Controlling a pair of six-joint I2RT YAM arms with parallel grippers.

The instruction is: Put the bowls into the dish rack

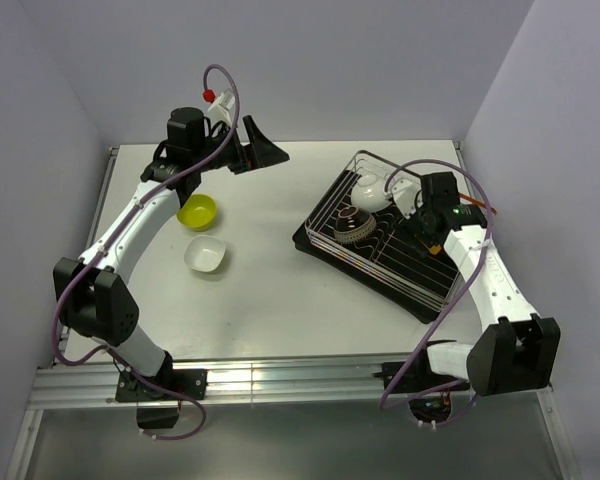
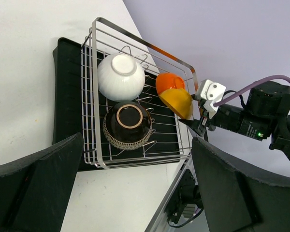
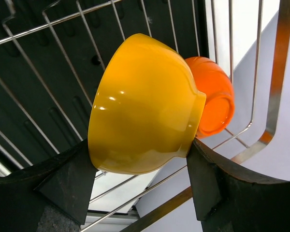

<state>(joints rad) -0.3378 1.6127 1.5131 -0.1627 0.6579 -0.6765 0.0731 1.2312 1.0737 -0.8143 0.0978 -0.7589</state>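
In rack four bowls, on table two

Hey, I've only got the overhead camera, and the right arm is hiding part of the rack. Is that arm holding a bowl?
Observer: Yes, the right wrist camera shows a yellow bowl clamped between the right jaws.
Operator: Anything else under there?
Observer: An orange bowl, just behind the yellow one, inside the rack.
Operator: And the other two racked bowls, which way do they face?
Observer: The white bowl and dark ribbed bowl both turn their bases toward the left wrist camera.
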